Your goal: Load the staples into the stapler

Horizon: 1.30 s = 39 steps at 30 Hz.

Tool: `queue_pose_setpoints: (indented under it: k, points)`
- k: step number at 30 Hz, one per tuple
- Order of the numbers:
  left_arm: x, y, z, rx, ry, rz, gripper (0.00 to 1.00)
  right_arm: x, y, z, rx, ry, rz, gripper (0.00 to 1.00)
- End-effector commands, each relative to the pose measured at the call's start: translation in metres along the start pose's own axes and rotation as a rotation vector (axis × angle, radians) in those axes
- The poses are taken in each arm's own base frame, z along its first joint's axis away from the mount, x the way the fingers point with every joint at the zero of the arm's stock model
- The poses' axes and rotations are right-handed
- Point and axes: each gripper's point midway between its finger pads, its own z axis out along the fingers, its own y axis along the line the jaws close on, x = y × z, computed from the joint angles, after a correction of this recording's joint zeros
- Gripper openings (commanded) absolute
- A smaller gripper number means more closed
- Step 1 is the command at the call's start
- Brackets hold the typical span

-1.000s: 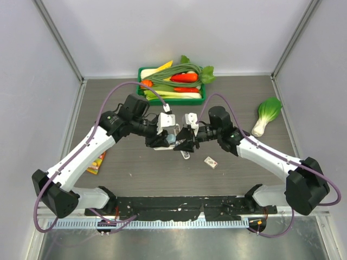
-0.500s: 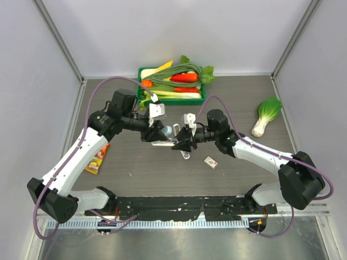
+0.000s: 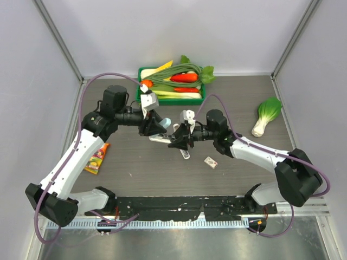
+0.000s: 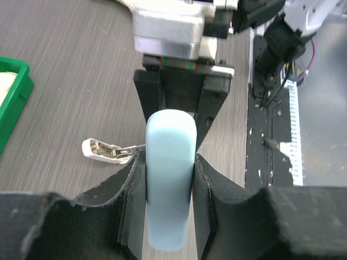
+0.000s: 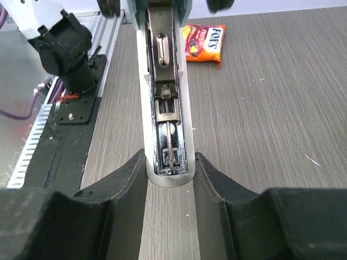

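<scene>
Mid-frame, left gripper [image 4: 169, 165] clamped the stapler's blue lid [image 4: 169, 211], right gripper [image 5: 169, 168] pinched its opened magazine [image 5: 165, 97]; staples box [image 3: 211, 162] lay apart, loading not yet done.

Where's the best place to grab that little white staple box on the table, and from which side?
Come straight down from above and pinch the staple box across its two long edges. It lies flat on the table, turned diagonally, apart from the stapler, so only its thin side edges offer grip.

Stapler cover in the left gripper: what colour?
Pale blue; the stapler cover shows best in the left wrist view.
</scene>
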Motion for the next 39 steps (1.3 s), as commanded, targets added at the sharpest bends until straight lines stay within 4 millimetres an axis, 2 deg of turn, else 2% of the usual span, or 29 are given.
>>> queue_pose_setpoints:
  k: [1,12,19,20,22,25,29,32,35,38,39]
  points:
    - [-0.054,0.015,-0.015,-0.072,-0.184,-0.001,0.0,-0.011,-0.006,0.013,0.04,-0.068,0.102,0.37]
    - [-0.115,0.05,-0.047,-0.185,-0.435,-0.097,0.0,-0.068,-0.011,0.017,0.041,-0.364,0.315,0.36]
    - [-0.127,0.07,-0.065,-0.253,-0.543,-0.149,0.0,-0.089,-0.017,0.022,0.047,-0.485,0.414,0.34]
    - [-0.122,0.073,-0.065,-0.254,-0.551,-0.193,0.0,-0.096,-0.014,0.023,0.029,-0.504,0.404,0.34]
    - [-0.128,0.075,-0.069,-0.253,-0.6,-0.175,0.0,-0.098,-0.009,0.03,0.0,-0.504,0.424,0.33]
    - [-0.122,0.082,-0.07,-0.273,-0.618,-0.203,0.0,-0.101,-0.001,0.039,-0.037,-0.499,0.423,0.31]
    - [-0.12,0.087,-0.075,-0.315,-0.622,-0.203,0.0,-0.09,0.009,0.054,-0.063,-0.45,0.432,0.32]
    - [-0.121,0.09,-0.076,-0.324,-0.634,-0.213,0.0,-0.085,0.009,0.06,-0.069,-0.432,0.444,0.32]
    - [-0.119,0.089,-0.076,-0.316,-0.619,-0.212,0.0,-0.084,0.008,0.059,-0.067,-0.42,0.43,0.35]
    - [-0.118,0.079,-0.073,-0.266,-0.589,-0.184,0.0,-0.086,-0.001,0.049,-0.05,-0.4,0.38,0.44]
    - [-0.117,0.076,-0.072,-0.257,-0.582,-0.179,0.0,-0.092,-0.008,0.038,-0.032,-0.411,0.355,0.46]
